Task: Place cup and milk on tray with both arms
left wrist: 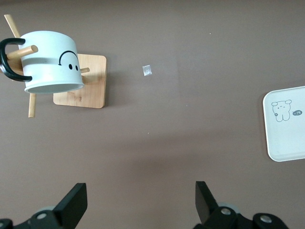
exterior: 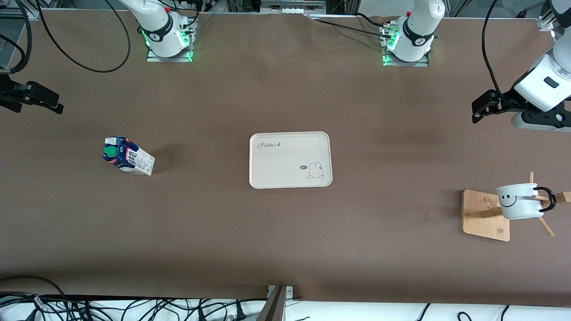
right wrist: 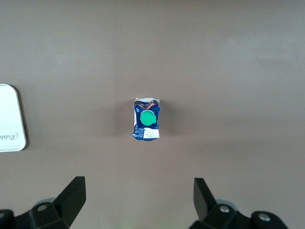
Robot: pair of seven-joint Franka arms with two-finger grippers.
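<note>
The white smiley cup hangs by its black handle on a peg of a bamboo mug rack at the left arm's end of the table; it also shows in the left wrist view. The milk carton stands on the table toward the right arm's end, its green cap up in the right wrist view. The cream tray lies bare mid-table. My left gripper is open and empty in the air, up from the cup. My right gripper is open and empty, up from the milk.
The bamboo rack base with slanted wooden pegs holds the cup. A small pale scrap lies on the brown table between rack and tray. Cables run along the table's front edge.
</note>
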